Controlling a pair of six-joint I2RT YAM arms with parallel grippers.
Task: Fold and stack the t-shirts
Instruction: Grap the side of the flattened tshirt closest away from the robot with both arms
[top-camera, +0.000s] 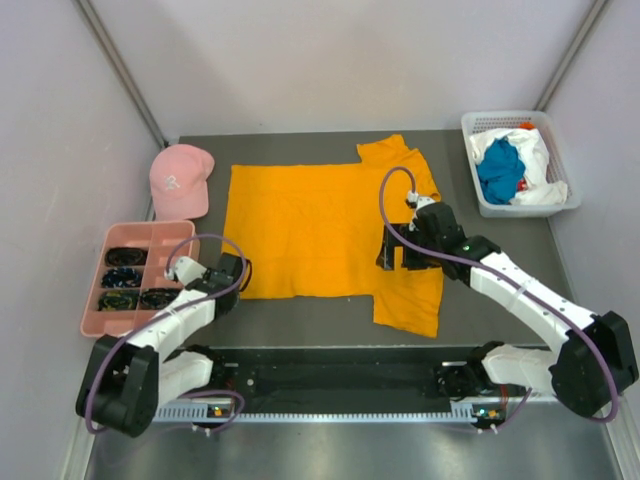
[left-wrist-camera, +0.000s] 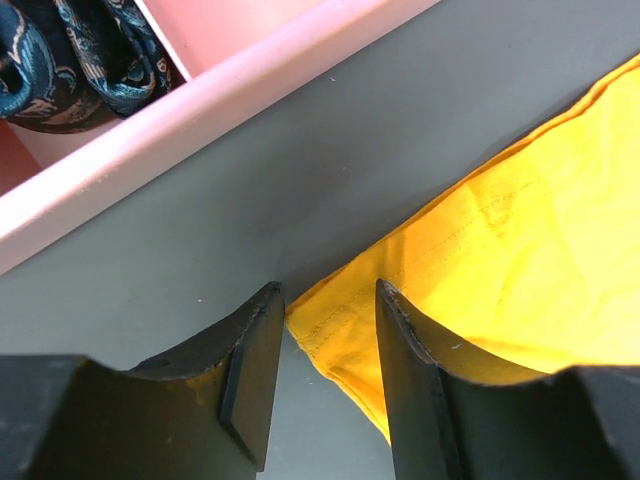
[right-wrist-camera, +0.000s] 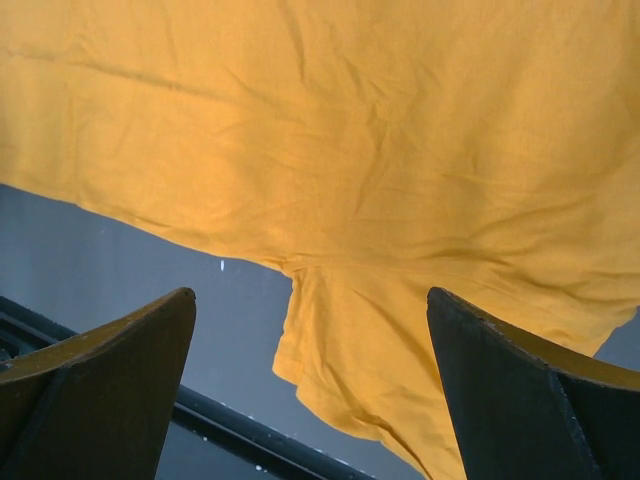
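The bright orange-yellow t-shirt (top-camera: 310, 230) lies spread flat on the dark table, sleeves to the right. My left gripper (top-camera: 240, 276) sits low at the shirt's near left corner. In the left wrist view the hemmed corner (left-wrist-camera: 330, 330) lies between the fingers; the gripper (left-wrist-camera: 330, 295) is open. My right gripper (top-camera: 397, 258) hovers wide open over the near sleeve and armpit (right-wrist-camera: 340, 330), touching nothing. A teal-blue t-shirt (top-camera: 498, 170) and a white t-shirt (top-camera: 540, 150) lie crumpled in the basket.
A white mesh basket (top-camera: 470, 125) stands at the back right. A pink cap (top-camera: 178, 178) lies at the back left. Left of the shirt is a pink compartment tray (top-camera: 95, 300) with dark rolled cloths (top-camera: 125, 278); its wall (left-wrist-camera: 200, 110) is close to my left fingers.
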